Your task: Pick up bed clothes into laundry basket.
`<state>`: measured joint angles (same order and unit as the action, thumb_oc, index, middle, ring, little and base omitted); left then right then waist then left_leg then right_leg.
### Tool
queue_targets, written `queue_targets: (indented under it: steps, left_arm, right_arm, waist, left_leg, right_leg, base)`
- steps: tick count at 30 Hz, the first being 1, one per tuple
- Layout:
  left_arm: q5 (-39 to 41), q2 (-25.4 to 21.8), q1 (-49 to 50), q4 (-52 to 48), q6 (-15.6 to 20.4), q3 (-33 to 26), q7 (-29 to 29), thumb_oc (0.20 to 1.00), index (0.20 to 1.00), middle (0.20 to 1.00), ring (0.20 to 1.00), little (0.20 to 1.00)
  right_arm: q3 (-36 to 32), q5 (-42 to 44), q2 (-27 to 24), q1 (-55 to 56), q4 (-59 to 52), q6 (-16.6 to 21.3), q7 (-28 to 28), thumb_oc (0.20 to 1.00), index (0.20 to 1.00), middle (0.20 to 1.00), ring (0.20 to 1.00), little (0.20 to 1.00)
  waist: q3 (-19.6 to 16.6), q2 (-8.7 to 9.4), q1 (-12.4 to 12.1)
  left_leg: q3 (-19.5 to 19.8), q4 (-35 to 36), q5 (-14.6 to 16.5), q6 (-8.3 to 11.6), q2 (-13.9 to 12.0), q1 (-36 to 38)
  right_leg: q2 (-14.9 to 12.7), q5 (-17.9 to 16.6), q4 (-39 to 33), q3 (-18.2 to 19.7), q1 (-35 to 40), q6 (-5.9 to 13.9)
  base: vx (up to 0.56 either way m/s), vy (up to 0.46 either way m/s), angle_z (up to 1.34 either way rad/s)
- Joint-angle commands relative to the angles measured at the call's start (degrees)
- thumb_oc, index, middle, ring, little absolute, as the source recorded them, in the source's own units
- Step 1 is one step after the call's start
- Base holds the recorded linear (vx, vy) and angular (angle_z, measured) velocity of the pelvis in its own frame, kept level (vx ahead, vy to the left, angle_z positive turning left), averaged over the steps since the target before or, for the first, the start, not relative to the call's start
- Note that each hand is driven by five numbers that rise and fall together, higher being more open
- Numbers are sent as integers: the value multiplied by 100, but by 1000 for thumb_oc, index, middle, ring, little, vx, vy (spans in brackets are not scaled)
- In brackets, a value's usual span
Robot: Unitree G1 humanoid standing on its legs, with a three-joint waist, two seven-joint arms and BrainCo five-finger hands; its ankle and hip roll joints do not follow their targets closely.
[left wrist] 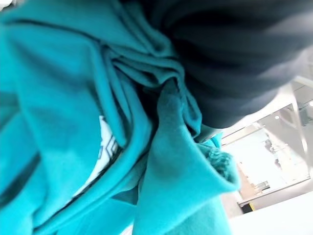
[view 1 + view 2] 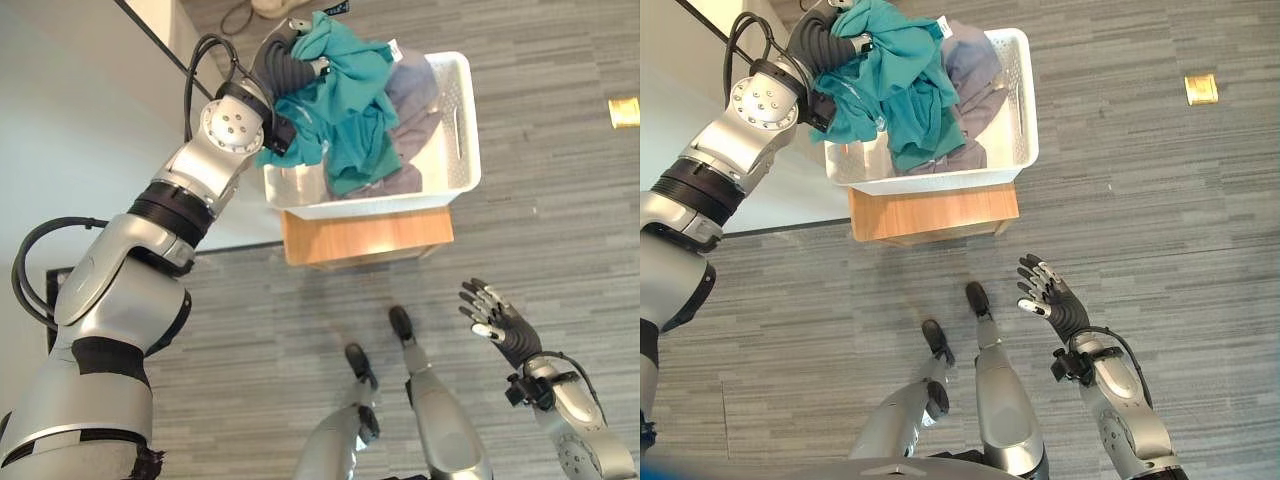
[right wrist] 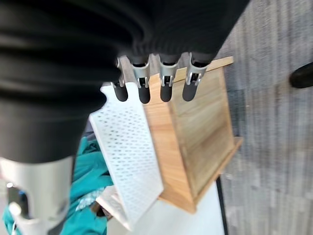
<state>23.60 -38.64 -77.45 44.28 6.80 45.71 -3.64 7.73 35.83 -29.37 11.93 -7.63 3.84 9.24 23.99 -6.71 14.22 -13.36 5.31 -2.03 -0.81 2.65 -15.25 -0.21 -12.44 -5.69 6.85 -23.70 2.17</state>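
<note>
At the top centre of the left eye view, the left hand point(image 2: 285, 62) clutches the teal cotton garment point(image 2: 345, 100), heaped in the white perforated plastic laundry basket point(image 2: 462, 130). The cloth overhangs the near-left rim and could slide out on release. The right hand point(image 2: 497, 318) hangs open, lower right.

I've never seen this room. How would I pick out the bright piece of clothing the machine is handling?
Find the white perforated laundry basket sitting on a low wooden stand on the grey striped floor. The teal garment is heaped over the basket's left side, with the left hand buried in its folds. Its vivid teal colour sets it apart from the dull grey-lilac clothing lying beside it in the basket.
</note>
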Motion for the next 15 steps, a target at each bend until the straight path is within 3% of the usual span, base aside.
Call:
queue_targets:
  steps: [1, 15]
  left_arm:
    - [-703, -66, -627, 220, 165, 58, 82, 1000, 1000, 1000, 1000, 1000]
    - [-662, -5, -483, -432, 278, 167, 118, 1000, 1000, 1000, 1000, 1000]
  right_arm:
    - [-271, -298, -147, 188, -229, 299, 47, 1000, 1000, 1000, 1000, 1000]
    - [-200, -437, -325, 120, -87, 235, 169, 1000, 1000, 1000, 1000, 1000]
  waist:
    - [-183, -70, 52]
    - [-500, -297, -60]
  left_leg:
    - [567, -31, -272, 442, -282, 130]
    - [753, -31, -281, 451, -248, 389]
  right_leg:
    - [-268, 389, 268, -113, 347, 592]
    - [-362, 468, 223, -289, 718, 584]
  base:
    - [0, 0, 0]
    - [-10, 12, 7]
